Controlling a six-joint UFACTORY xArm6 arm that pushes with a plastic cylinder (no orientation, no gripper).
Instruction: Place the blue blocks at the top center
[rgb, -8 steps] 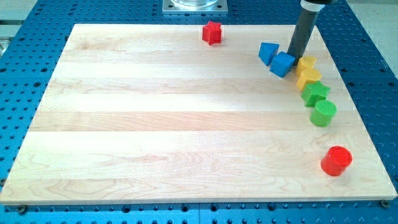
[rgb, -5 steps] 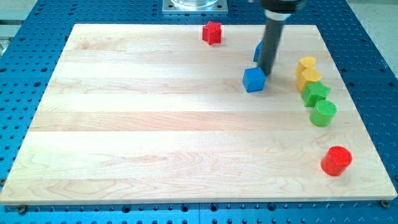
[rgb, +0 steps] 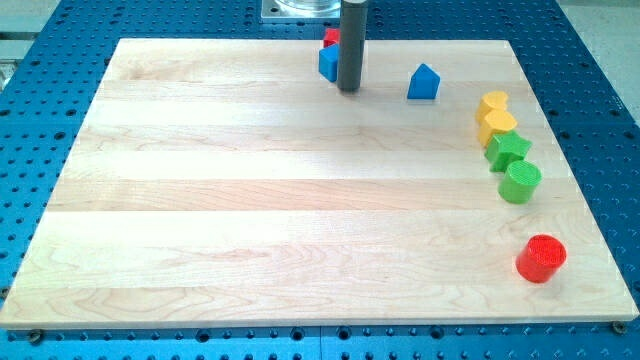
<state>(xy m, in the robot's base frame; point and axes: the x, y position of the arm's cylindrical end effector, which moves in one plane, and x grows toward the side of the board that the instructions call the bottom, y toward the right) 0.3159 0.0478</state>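
My tip (rgb: 348, 89) rests on the board near the view's top centre. A blue cube (rgb: 327, 63) sits just left of the rod, partly hidden by it and touching it. A red block (rgb: 330, 38) lies right behind the blue cube, mostly hidden. A second blue block, house-shaped (rgb: 423, 82), stands alone to the right of the tip, well apart from it.
Down the view's right side runs a column of two yellow blocks (rgb: 492, 103) (rgb: 497, 125), a green star-like block (rgb: 507, 149) and a green cylinder (rgb: 520, 182). A red cylinder (rgb: 541, 258) stands at the lower right. A metal mount (rgb: 305, 10) sits above the board's top edge.
My tip has swept left and up, pushing the blue cube from the right middle to the top centre against the red block. The house-shaped blue block has turned and shifted slightly left and is now uncovered.
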